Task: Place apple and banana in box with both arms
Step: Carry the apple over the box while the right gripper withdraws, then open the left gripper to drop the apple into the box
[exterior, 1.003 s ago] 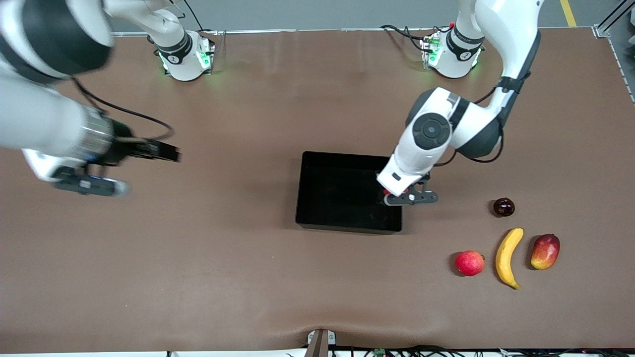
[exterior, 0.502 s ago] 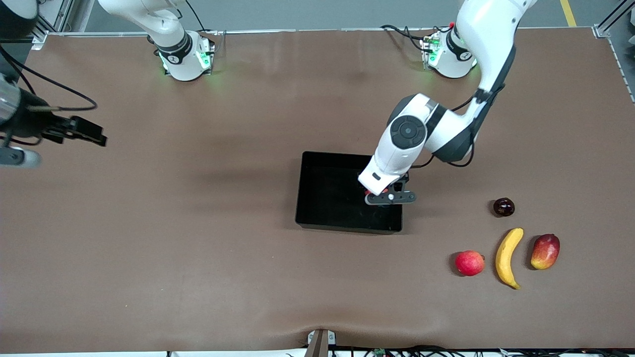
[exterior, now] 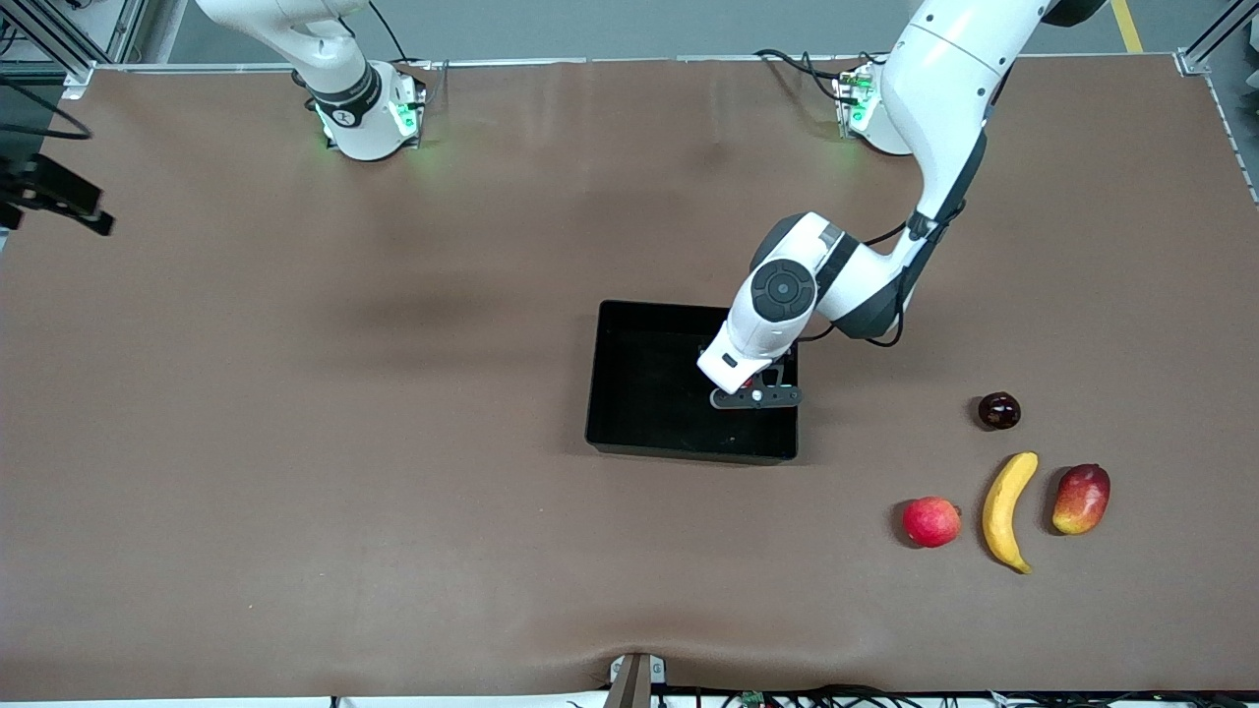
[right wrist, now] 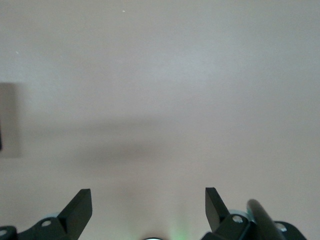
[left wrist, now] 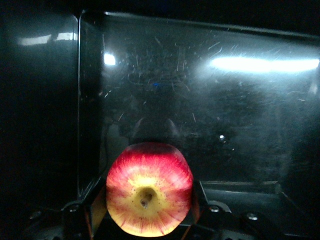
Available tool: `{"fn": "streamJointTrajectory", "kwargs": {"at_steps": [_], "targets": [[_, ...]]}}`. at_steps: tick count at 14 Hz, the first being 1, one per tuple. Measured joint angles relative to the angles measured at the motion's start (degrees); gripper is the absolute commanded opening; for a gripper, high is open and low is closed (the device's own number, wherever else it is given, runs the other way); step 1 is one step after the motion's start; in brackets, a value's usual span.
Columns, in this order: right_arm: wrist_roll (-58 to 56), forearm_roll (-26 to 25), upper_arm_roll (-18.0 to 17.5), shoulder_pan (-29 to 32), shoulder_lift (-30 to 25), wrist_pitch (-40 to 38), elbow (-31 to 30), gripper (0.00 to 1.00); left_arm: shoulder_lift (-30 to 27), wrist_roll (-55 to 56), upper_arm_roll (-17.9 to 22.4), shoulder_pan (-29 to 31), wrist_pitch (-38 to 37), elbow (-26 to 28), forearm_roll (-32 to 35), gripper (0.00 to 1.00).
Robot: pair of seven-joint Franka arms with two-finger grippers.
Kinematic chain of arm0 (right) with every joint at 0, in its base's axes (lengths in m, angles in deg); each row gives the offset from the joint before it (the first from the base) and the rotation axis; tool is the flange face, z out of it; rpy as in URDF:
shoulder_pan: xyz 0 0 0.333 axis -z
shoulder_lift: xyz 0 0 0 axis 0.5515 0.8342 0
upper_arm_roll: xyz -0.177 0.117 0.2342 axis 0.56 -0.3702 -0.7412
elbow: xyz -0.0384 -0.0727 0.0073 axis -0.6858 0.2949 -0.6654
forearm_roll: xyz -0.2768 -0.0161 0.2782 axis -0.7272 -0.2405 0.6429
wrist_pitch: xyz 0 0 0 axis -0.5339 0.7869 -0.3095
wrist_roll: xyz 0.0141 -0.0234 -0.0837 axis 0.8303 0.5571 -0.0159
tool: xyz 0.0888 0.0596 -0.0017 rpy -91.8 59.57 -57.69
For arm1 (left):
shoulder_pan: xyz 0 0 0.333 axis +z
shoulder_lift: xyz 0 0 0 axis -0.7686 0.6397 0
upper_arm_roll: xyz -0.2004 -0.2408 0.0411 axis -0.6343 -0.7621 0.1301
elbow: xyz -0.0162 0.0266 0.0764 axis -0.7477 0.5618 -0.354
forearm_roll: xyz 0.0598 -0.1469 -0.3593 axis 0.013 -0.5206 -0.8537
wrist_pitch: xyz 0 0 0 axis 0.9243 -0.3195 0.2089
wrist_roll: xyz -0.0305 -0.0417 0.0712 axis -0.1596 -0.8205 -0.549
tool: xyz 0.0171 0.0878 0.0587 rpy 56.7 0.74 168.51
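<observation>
Inside the box (exterior: 629,393), nothing yet — left gripper (exterior: 755,396) clamps the apple (left wrist: 149,195) above.

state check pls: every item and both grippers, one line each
apple: held in the left gripper, over the box
left gripper: shut on the apple
right gripper: open, holding nothing, moving over bare table
box: nothing resting in it yet
banana: lying on the table, outside the box
pinkish-red fruit: on the table beside the banana
mango: on the table beside the banana
dark fruit: on the table
</observation>
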Motion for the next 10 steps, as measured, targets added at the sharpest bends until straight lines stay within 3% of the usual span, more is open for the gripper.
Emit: {"fn": "streamJointTrajectory", "kwargs": {"at_steps": [2, 6, 10], "targets": [[-6.24, 0.01, 0.04, 3.57, 0.25, 0.34, -0.32, 1.0, 0.01, 0.09, -0.02, -0.27, 0.0, 0.38, 0.04, 1.0], [-7.47, 0.12, -0.87, 3.77, 0.28, 1.3, 0.09, 1.0, -1.07, 1.48, 0.03, -1.19, -0.73, -1.55, 0.07, 1.0], [-7.29, 4.98, -1.49, 3.56, 0.31, 1.44, 0.2, 1.0, -7.14, 0.57, 0.66, 2.15, -12.66, -8.41, 0.1, 1.0]]}}
